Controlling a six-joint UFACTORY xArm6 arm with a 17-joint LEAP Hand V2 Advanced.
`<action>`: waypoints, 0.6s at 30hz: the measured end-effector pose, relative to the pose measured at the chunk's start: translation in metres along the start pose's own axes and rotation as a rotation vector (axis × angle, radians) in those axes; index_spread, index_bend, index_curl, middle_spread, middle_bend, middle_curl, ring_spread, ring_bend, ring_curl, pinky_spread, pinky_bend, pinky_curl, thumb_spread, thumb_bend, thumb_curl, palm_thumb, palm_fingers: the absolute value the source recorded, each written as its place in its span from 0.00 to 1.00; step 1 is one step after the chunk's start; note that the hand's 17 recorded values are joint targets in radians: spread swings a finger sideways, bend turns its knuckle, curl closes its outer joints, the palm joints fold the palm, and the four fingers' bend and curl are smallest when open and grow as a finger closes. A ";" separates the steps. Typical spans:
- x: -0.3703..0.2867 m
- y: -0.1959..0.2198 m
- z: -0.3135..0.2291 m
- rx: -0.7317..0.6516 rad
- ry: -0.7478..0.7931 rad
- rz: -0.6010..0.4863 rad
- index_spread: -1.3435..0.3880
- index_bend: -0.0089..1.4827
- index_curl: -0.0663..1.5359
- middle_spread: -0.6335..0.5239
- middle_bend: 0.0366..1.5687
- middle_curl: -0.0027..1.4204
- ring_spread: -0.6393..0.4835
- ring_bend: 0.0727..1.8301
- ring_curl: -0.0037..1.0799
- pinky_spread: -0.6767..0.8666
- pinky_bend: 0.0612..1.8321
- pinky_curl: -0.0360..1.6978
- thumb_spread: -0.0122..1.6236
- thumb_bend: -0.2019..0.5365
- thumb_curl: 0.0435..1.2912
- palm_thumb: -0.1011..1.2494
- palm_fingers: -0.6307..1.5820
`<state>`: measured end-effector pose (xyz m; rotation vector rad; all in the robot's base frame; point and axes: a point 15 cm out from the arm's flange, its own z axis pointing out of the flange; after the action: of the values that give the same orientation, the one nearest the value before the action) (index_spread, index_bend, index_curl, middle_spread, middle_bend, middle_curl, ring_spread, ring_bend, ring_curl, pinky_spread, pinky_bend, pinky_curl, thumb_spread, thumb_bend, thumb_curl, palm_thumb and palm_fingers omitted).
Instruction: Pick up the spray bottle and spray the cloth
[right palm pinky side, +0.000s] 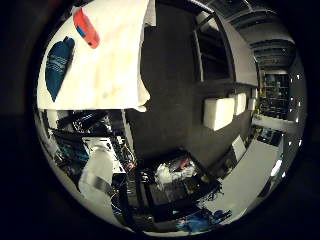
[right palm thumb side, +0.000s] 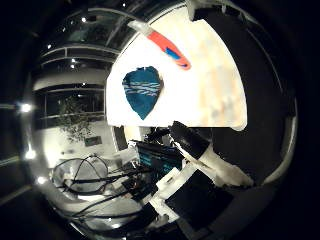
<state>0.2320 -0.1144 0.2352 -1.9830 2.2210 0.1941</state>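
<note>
A white table (right palm thumb side: 215, 85) lies well away from the palm. On it lies a dark blue cloth (right palm thumb side: 140, 90), bunched into a rough shield shape. An orange-red spray bottle (right palm thumb side: 165, 47) with a blue part lies on its side beside the cloth. The little finger side view shows the same table (right palm pinky side: 105, 65) with the cloth (right palm pinky side: 58, 65) and the bottle (right palm pinky side: 86, 27). My right hand's fingers do not show in the views; the hand holds nothing. The hand is far from the bottle and the cloth.
Dark floor (right palm pinky side: 175, 70) lies beside the table. White boxes (right palm pinky side: 220, 110) and dark shelving (right palm pinky side: 215, 50) stand further off. A cluttered bench (right palm pinky side: 175, 170) and a white arm part (right palm pinky side: 100, 165) show near the table. A plant (right palm thumb side: 75, 115) stands by the windows.
</note>
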 end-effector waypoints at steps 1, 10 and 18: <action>0.002 0.000 0.002 0.011 0.002 0.005 0.55 0.12 0.24 0.57 0.10 0.24 0.73 0.13 0.25 0.72 0.14 0.19 0.68 0.24 0.21 0.52 0.42; -0.001 -0.004 0.021 0.042 -0.045 0.030 0.55 0.12 0.23 0.56 0.10 0.25 0.71 0.15 0.25 0.71 0.14 0.19 0.68 0.24 0.21 0.53 0.43; 0.003 -0.015 0.030 0.110 -0.151 0.088 0.56 0.12 0.22 0.55 0.11 0.26 0.67 0.18 0.26 0.71 0.16 0.18 0.67 0.24 0.21 0.53 0.44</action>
<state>0.2474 -0.1131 0.2050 -1.7553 2.1760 0.2203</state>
